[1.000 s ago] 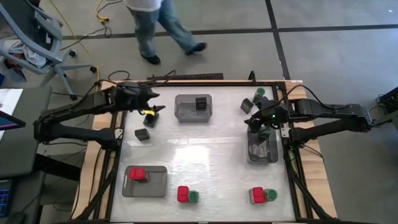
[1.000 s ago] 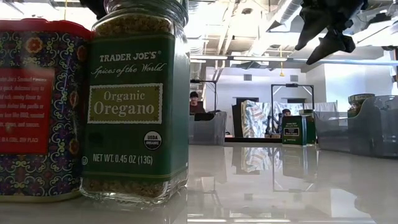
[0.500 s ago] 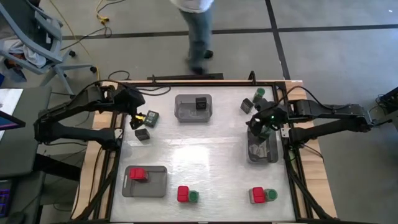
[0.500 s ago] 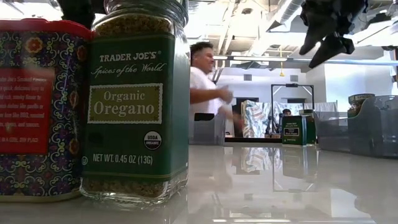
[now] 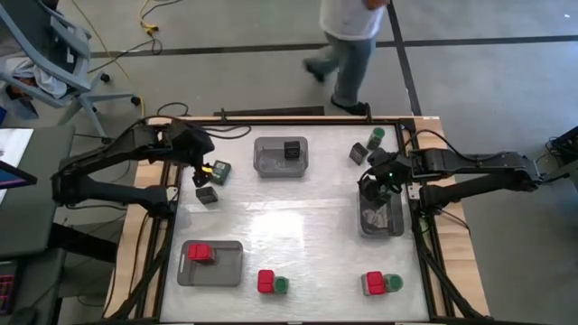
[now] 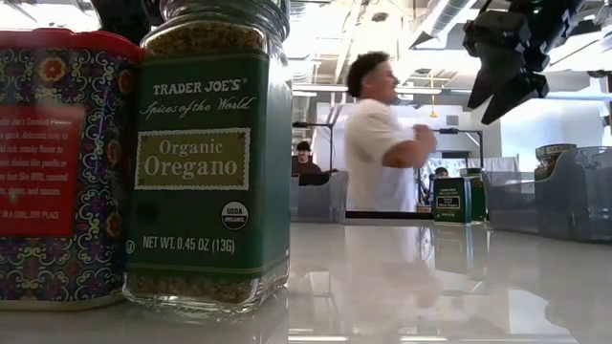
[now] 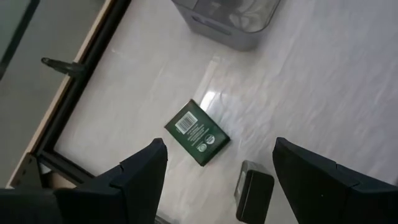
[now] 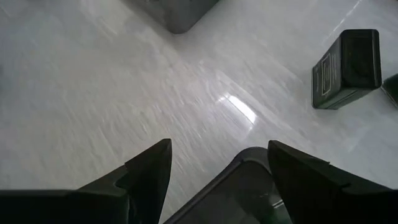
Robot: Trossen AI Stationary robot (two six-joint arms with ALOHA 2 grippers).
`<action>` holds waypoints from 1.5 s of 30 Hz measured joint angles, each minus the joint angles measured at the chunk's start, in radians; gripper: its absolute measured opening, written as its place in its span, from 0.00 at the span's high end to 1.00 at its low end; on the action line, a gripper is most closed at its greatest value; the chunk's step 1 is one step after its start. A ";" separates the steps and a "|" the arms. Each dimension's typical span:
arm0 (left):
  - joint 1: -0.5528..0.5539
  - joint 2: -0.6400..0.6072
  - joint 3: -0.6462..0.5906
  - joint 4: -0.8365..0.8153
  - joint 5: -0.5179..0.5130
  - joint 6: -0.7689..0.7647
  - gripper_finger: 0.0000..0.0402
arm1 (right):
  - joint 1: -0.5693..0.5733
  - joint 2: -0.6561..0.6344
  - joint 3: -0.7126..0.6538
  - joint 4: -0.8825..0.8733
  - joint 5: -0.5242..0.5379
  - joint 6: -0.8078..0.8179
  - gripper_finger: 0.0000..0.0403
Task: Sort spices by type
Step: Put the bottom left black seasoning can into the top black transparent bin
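Left hand hovers over the worktop's far-left corner, fingers spread, nothing between them. Below it, seen from the left wrist, a green box lies flat with a white barcode label up; text too small to read. A black cube sits just beside it.

Right hand hangs above the far end of the right grey tray, fingers spread, holding nothing. Right wrist view shows another black box lying on the worktop, pale print on its side unreadable.

Low view: round glass jar, green label reads "TRADER JOE'S Spices of the World, Organic Oregano, USDA Organic, NET WT. 0.45 OZ (13G)". Touching or just beside it, a red tin with floral pattern, its text blurred.

High view: far-centre tray holds a black cube. Near-left tray holds a red box. Two red-and-green pairs stand along the near edge. A green-lidded jar and dark box sit at far right.

A person in a white shirt walks behind the worktop.
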 joint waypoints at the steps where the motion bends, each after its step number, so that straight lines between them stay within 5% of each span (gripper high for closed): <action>1: 0.000 0.010 0.000 0.006 0.000 0.003 0.31 | 0.000 0.000 0.000 0.000 0.000 0.000 0.28; 24: -0.039 0.188 -0.004 -0.018 0.070 0.016 0.31 | 0.041 0.000 0.000 0.010 -0.002 -0.181 0.28; 32: -0.175 0.191 -0.100 -0.056 0.073 -0.169 0.31 | 0.040 0.000 0.000 0.004 -0.002 -0.218 0.28; 45: -0.252 0.190 -0.263 -0.056 0.052 -0.168 0.31 | 0.039 0.000 0.000 0.004 -0.003 -0.282 0.28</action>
